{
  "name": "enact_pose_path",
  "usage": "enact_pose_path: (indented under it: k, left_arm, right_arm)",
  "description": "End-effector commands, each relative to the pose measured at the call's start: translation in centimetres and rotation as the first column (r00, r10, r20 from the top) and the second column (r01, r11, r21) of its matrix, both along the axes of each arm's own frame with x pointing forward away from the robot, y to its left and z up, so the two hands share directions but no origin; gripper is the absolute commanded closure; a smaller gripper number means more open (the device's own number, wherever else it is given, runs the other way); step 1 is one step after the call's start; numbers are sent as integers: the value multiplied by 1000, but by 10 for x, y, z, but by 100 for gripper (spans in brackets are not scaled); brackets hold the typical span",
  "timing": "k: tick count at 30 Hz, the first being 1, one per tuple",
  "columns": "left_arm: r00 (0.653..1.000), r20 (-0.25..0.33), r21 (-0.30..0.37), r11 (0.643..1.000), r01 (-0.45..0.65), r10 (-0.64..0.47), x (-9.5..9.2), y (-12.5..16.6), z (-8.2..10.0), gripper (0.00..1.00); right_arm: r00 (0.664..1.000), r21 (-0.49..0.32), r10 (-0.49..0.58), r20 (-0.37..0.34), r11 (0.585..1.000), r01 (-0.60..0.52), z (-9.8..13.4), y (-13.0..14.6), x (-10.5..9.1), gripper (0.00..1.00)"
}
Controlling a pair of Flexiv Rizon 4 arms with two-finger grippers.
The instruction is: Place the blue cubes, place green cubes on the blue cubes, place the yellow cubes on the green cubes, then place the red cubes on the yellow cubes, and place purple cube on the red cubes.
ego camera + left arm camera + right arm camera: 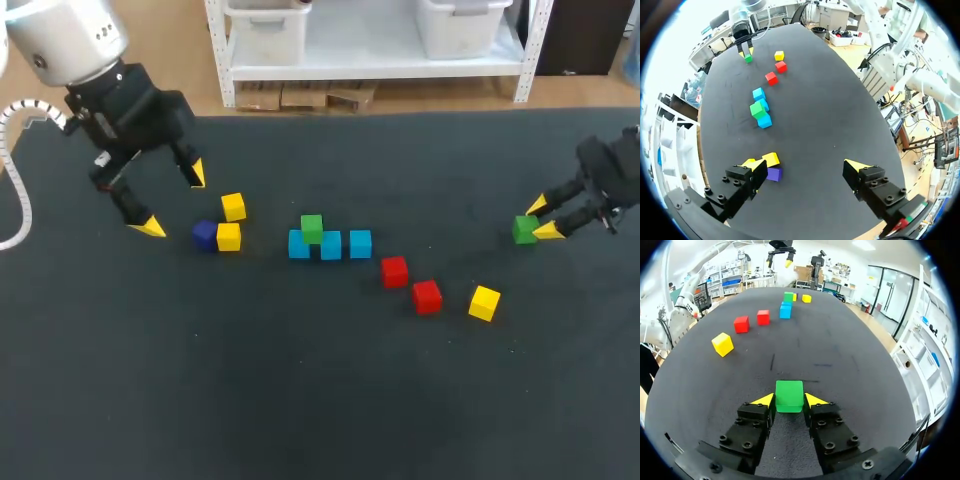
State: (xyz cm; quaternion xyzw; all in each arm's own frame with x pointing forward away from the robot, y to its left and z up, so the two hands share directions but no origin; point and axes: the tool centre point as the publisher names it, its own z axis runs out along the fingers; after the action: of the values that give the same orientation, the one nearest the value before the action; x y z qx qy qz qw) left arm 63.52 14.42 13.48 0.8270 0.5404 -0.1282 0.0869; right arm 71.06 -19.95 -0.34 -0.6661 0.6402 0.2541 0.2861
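Now my right tool [790, 401] clamps the green cube [789, 392] by its flat sides; seemingly light, rigid; left tool [805, 165] open.

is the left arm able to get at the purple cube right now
Probably yes: the left gripper hangs open close by the purple cube, with nothing over it. One yellow cube sits against its side, so the gripper would likely need to close across the free sides.
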Motion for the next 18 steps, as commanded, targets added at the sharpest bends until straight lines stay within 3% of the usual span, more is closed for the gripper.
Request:
enact_pose_path:
  k: [1,7,18]
  left_arm:
    - [1000,0,0,1000,1,-1,1,0,0,0]
    - [1000,0,0,1000,1,-1,1,0,0,0]
    - [1000,0,0,1000,1,-1,1,0,0,0]
  right_arm:
    - [1000,13,-12,9,1000,12,7,4,-4,100]
    - [999,60,-43,7,997,42,20,29,-2,100]
    - [999,74,-3,-43,997,6,24,109,0,100]
